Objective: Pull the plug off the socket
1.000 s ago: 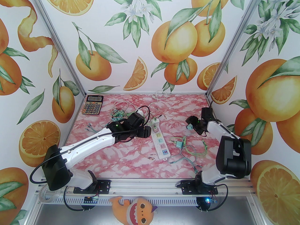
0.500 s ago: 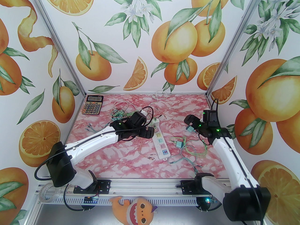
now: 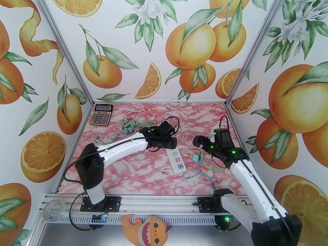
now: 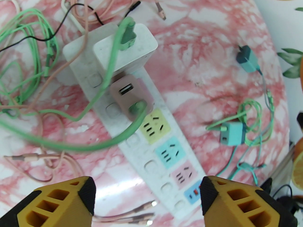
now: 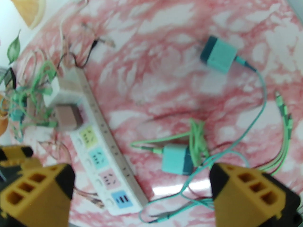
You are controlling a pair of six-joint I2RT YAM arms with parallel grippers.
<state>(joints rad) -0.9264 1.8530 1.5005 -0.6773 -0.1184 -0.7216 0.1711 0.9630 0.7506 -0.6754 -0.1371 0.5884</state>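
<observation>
The socket is a white power strip (image 4: 151, 169) with coloured outlets, lying diagonally on the pink marbled table (image 3: 143, 173). A pink plug (image 4: 130, 98) with a green cable sits in it, and a larger white adapter (image 4: 132, 46) is plugged in just beyond. My left gripper (image 4: 146, 195) hovers open above the strip's near outlets, apart from both plugs. In the top view the left gripper (image 3: 172, 142) is over the strip's (image 3: 176, 163) far end. My right gripper (image 5: 142, 176) is open and empty, right of the strip (image 5: 109, 159) and the pink plug (image 5: 68, 117).
Two loose teal adapters (image 5: 220, 53) (image 5: 176, 158) with green cables lie right of the strip. Tangled green and pink cables (image 4: 28, 63) spread at its far end. A calculator (image 3: 101, 114) sits at the back left, with teal adapters (image 3: 128, 128) near it.
My left arm swung right over the strip's far end and its jaws narrowed a little. My right arm moved left and nearer; the teal adapter seen at its fingers now lies on the table.
</observation>
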